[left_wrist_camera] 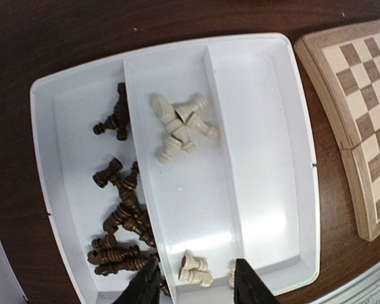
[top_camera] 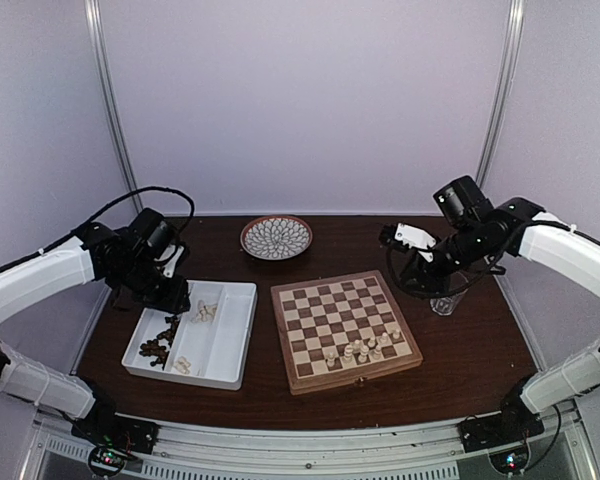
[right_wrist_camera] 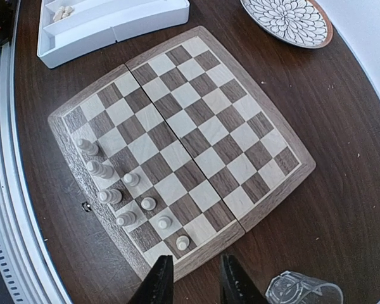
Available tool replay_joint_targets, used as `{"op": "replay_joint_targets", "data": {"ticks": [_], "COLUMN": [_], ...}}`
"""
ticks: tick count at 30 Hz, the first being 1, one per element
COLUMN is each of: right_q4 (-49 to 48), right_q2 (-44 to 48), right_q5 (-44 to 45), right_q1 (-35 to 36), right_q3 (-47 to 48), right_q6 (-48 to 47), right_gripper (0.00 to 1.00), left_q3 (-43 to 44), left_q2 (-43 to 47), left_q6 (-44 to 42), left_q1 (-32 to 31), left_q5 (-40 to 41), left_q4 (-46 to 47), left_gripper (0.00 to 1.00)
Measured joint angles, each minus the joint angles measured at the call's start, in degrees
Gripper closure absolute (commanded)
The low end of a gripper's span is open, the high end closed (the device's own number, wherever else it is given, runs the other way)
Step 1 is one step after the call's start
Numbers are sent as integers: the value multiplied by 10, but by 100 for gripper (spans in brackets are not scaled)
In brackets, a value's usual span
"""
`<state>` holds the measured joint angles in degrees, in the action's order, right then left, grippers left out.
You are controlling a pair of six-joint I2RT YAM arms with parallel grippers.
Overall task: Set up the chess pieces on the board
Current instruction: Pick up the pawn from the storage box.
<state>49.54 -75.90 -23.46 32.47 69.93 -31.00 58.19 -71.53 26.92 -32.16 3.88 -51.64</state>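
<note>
The board (top_camera: 355, 378) lies at mid-table, with several cream pieces (top_camera: 365, 348) standing in two rows at its near right corner; the right wrist view shows them too (right_wrist_camera: 107, 196) on the board (right_wrist_camera: 196, 126). Dark brown pieces (left_wrist_camera: 123, 215) lie in the left compartment of a white tray (left_wrist_camera: 266, 158). Cream pieces (left_wrist_camera: 180, 126) lie in its middle compartment. My left gripper (left_wrist_camera: 196, 286) hovers open over the tray's near end, with nothing between its fingers. My right gripper (right_wrist_camera: 195, 284) is open and empty above the board's edge.
The tray (top_camera: 230, 340) sits left of the board; my left gripper (top_camera: 175, 297) is over it and my right gripper (top_camera: 402, 265) is beyond the board's far right corner. A round patterned plate (top_camera: 276, 237) stands at the back. A clear glass (top_camera: 445, 300) stands right of the board.
</note>
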Motion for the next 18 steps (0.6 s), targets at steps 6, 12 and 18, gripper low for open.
{"op": "replay_joint_targets", "data": {"ticks": [6,12,18], "right_q4": [-27,-50,-68], "right_q2": [34,37,37], "right_q5": [-25,-50,-67], "right_q1": [-41,-45,-46], "right_q3": [-82,-99,-105], "right_q6": [14,18,20], "right_gripper": [67,67,67], "left_q3": [6,20,76], "left_q2": [-26,-70,-142], "left_q6": [44,96,43], "left_q1": [-56,-97,-75], "left_q5": [-10,30,52], "left_q4": [-92,-140,-110], "left_gripper": [65,60,64]}}
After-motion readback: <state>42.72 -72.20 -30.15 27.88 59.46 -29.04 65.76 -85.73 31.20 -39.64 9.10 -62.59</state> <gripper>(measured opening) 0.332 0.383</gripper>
